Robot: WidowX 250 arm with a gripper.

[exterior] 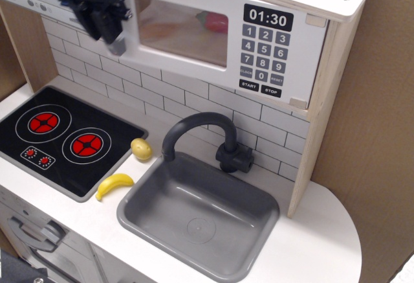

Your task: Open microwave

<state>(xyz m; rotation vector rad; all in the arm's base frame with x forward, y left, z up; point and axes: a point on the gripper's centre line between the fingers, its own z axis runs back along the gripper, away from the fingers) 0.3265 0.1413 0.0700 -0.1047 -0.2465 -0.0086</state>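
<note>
The microwave (304, 50) is a pale wooden box high at the back with a black keypad and a 01:30 clock display. Its white door (181, 37) with a clear window stands swung out a little at its left edge. My black gripper (107, 21) is at the door's left end, shut on the grey bar handle (118, 46), of which only the lower tip shows. A red and green item shows dimly behind the window.
A black hob panel (65, 137) with red rings lies at the left. A yellow banana (114, 184) and a yellow lemon (141, 148) lie between it and the grey sink (197, 215) with its dark tap (207, 134). A cardboard wall stands at the right.
</note>
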